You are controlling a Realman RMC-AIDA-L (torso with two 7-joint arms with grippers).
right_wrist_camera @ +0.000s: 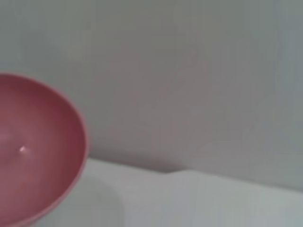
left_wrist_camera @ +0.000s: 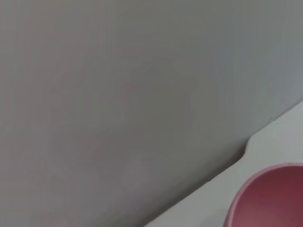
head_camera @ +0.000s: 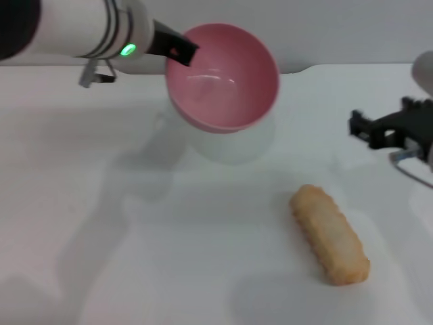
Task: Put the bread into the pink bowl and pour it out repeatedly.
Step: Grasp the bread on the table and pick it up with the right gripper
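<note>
Nearest the robot, the bread (head_camera: pixel 329 234) lies flat on the white table (head_camera: pixel 101 223), toward the right side of the head view. Only its plain pale tan surface shows, and its long axis runs diagonally, with one end pointing back toward the middle of the table and the other toward the near right. Nothing touches it.

Farther back and at the right edge, the right gripper (head_camera: pixel 369 128) hovers above the table, well apart from the loaf and holding nothing. Its dark fingers point inward toward the centre, but whether they are spread or closed cannot be told from here.

Farthest away, the pink bowl (head_camera: pixel 223 76) is lifted off the table and tilted so that its open, empty inside faces the camera; a soft shadow falls on the table below it. The left gripper (head_camera: pixel 177 49) is clenched on the bowl's rim at its upper left side, with the white left arm reaching in from the left. The right wrist view shows the bowl's (right_wrist_camera: pixel 38 151) empty inside against the grey wall, and the left wrist view catches only a part of its rim (left_wrist_camera: pixel 270 198) beside the table's far edge.
</note>
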